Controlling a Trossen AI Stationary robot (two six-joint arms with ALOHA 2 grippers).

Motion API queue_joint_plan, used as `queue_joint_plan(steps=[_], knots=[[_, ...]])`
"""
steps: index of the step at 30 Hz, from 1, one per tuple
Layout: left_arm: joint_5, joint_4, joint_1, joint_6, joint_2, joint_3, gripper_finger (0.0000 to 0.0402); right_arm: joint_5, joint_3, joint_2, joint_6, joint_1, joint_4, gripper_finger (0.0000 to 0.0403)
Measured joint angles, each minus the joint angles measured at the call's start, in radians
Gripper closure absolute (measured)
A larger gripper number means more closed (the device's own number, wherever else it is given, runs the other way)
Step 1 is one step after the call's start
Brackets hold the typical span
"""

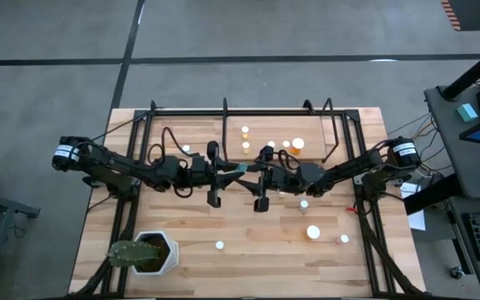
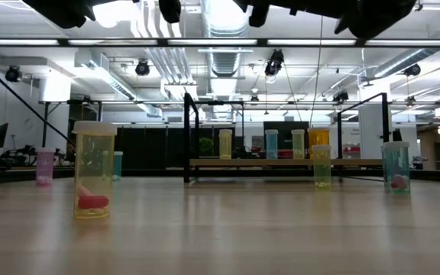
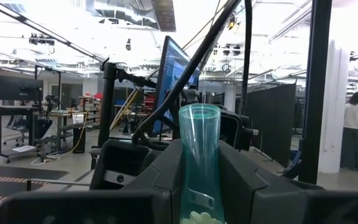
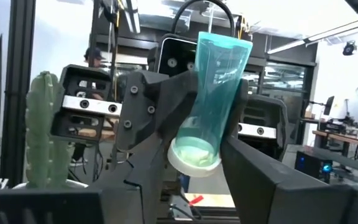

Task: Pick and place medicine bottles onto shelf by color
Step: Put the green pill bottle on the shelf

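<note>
A teal-green bottle [image 1: 237,169] is held above the table's middle between my two grippers. My left gripper [image 3: 197,193] is shut on it. My right gripper [image 4: 166,180] is at it too, from the table's right. Its fingers stand on either side of the bottle's pale capped end [image 4: 194,157]. The shelf [image 1: 261,127] stands at the far middle and carries several bottles, among them an orange one [image 1: 297,144]. The shelf [image 2: 357,162] also shows in the low view. My left gripper pinches the teal bottle's body [image 3: 199,180] between its two fingers [image 3: 157,180], coming level from the table's left. The bottle stands roughly upright, cap down, at the fingers of both grippers, lifted clear of the table. Whether my right gripper's finger touches the capped end, I cannot tell.
Loose bottles stand on the tabletop: one at the near middle [image 1: 220,245], several at the near right [image 1: 313,232], one at the far left [image 1: 187,149]. A white hexagonal pot with a cactus [image 1: 148,254] stands at the near left. A yellowish bottle [image 2: 93,172] stands close in the low view.
</note>
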Motion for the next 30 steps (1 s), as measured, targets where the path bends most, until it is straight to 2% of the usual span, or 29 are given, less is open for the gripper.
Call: queue_joint_plan(steps=[9, 18, 21, 30], knots=[[0.002, -0.002, 0.001, -0.002, -0.001, 0.000, 0.0345, -0.003, 0.002, 0.000, -0.010, 0.000, 0.000, 0.0313], [0.003, -0.002, 0.001, -0.002, -0.001, -0.016, 0.0339, -0.003, 0.002, 0.000, 0.000, 0.000, -0.014, 0.0302], [0.008, -0.007, 0.001, 0.000, -0.002, -0.022, 0.0316, 0.000, 0.002, -0.003, 0.001, 0.000, -0.041, 0.0302], [0.025, -0.024, 0.000, 0.000, -0.006, -0.037, 0.0214, 0.010, 0.002, -0.007, -0.001, 0.000, -0.092, 0.0301]])
